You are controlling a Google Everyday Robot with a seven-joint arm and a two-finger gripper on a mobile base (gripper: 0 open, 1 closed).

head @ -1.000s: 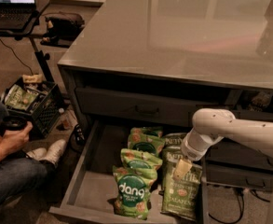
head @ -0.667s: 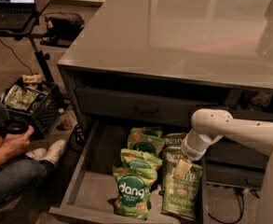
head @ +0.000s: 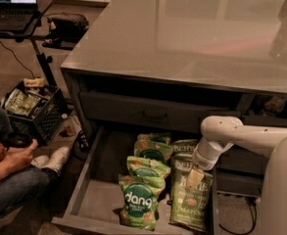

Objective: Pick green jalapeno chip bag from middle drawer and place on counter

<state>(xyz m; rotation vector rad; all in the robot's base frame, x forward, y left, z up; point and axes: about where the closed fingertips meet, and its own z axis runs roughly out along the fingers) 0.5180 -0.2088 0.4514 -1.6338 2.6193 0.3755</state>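
The green jalapeno chip bag (head: 191,199) lies flat at the right side of the open middle drawer (head: 99,199), olive-green with pale lettering. A second similar bag (head: 183,148) lies behind it. My gripper (head: 195,178) hangs from the white arm (head: 231,133) and points down onto the top part of the jalapeno bag, touching or just above it. The glossy grey counter (head: 192,33) spreads above the drawers.
Several brighter green "dang" bags (head: 139,202) lie left of the jalapeno bag in the drawer. A shallower drawer front with a dark handle (head: 155,115) sits above. A seated person (head: 11,165), a black crate (head: 33,109) and a laptop stand (head: 15,9) are at the left.
The arm and gripper have barely moved; the gripper stays over the jalapeno bag's top. The person's hand at the left has shifted slightly.
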